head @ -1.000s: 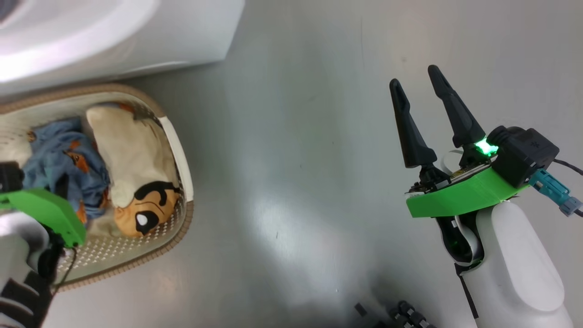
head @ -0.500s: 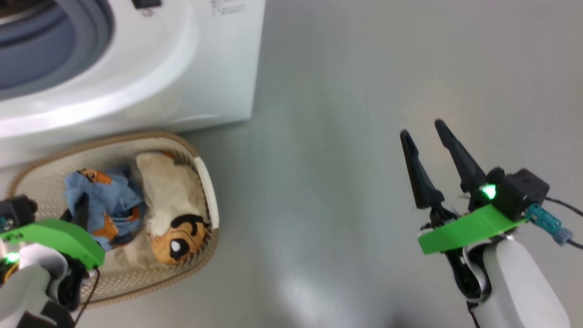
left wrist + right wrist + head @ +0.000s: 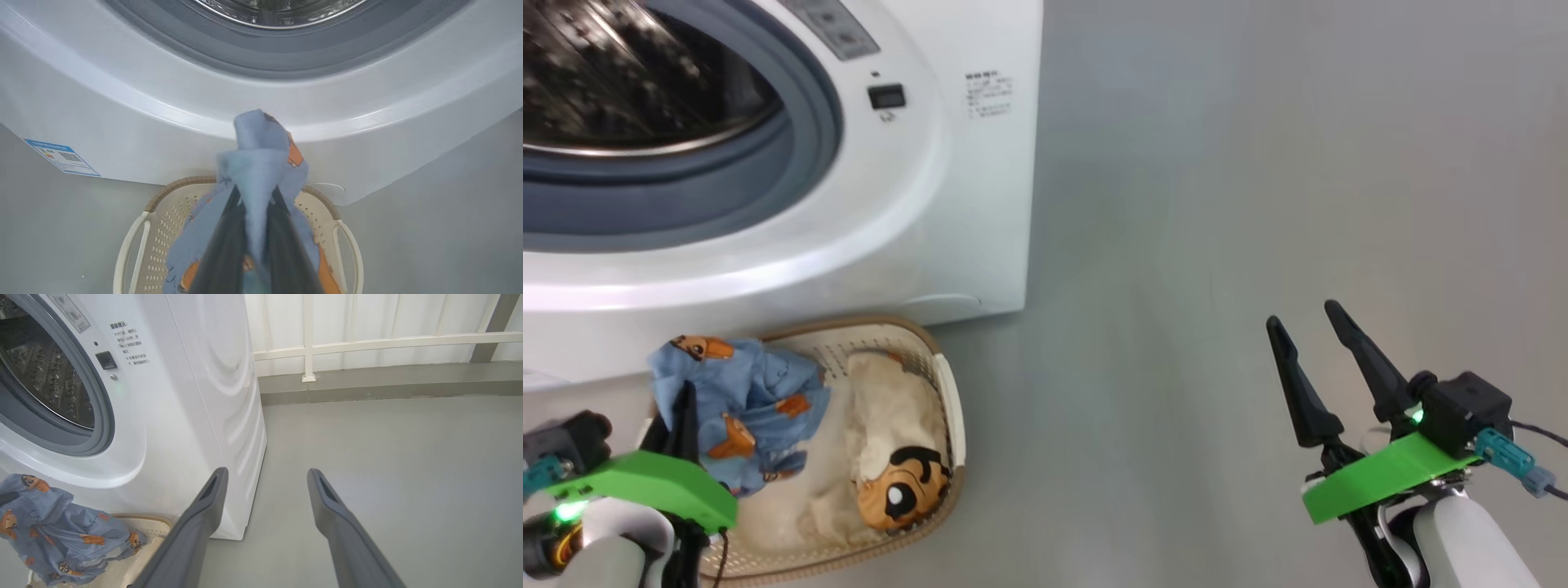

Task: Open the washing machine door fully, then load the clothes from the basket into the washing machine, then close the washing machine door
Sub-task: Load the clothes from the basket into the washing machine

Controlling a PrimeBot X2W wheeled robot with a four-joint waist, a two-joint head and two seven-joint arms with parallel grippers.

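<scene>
Blue garment (image 3: 752,392) now above basket rim (image 3: 913,326)

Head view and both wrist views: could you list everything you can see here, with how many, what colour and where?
washing machine: one, white with a steel drum and grey-blue gasket, upper left of the head view, opening uncovered
label: one, blue, low on the machine's front
basket: one, cream with a brown rim, on the floor before the machine
blue garment: one, blue with orange prints, hanging over the basket
cream garment: one, cream with an orange-and-black face, lying in the basket
floor: grey, right of the machine
railing: one, white, along the far wall
left pincer: one, dark fingers, shut on the blue garment
right pincer: one, dark fingers, open, lower right above the floor
</scene>
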